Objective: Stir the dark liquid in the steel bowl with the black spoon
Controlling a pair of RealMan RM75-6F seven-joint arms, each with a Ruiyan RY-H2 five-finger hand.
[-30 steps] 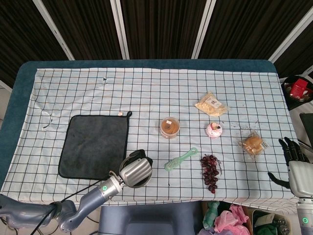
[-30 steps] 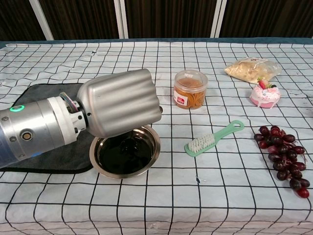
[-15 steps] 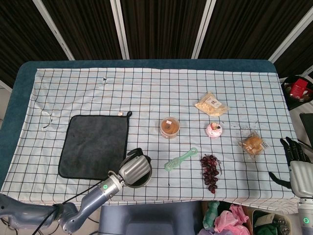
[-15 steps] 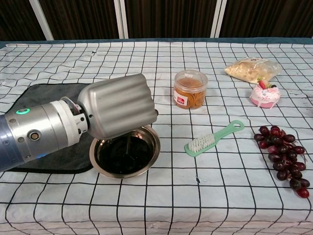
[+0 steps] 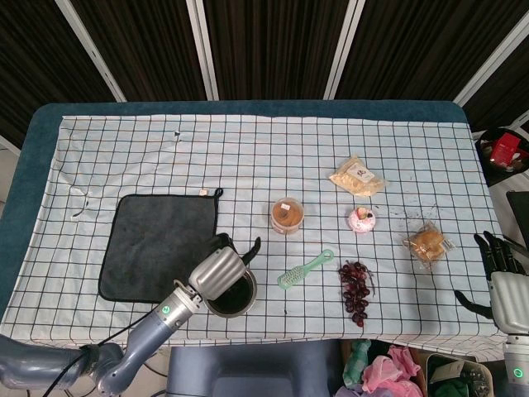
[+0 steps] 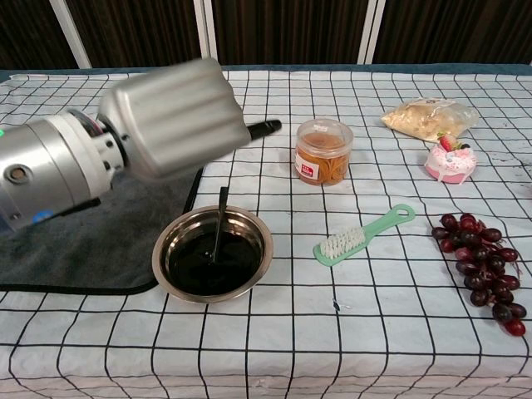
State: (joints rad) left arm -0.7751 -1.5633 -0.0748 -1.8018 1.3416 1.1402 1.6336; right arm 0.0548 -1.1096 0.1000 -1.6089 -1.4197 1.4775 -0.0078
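The steel bowl [image 6: 263, 249] of dark liquid [image 6: 199, 268] stands near the table's front edge, just right of the grey towel; it is also in the head view as the bowl [image 5: 245, 303]. My left hand [image 6: 170, 116] hovers above the bowl's back-left side and is not holding the black spoon [image 6: 219, 223], whose thin stem stands in the bowl with its lower end in the liquid. The spoon's top end is free below the open hand. My right hand [image 5: 499, 273] is held open at the table's right edge, far from the bowl.
A grey towel [image 6: 83, 241] lies left of the bowl. Behind it to the right stands a small jar [image 6: 323, 151]. A green brush [image 6: 363, 234], dark grapes [image 6: 482, 270], a pink cake [image 6: 450, 160], a snack bag [image 6: 428, 115] and wrapped bread [image 5: 428, 244] lie to the right.
My left hand has risen and drawn back to the left off the bowl, uncovering the spoon's stem and most of the liquid. The right hand has barely moved.
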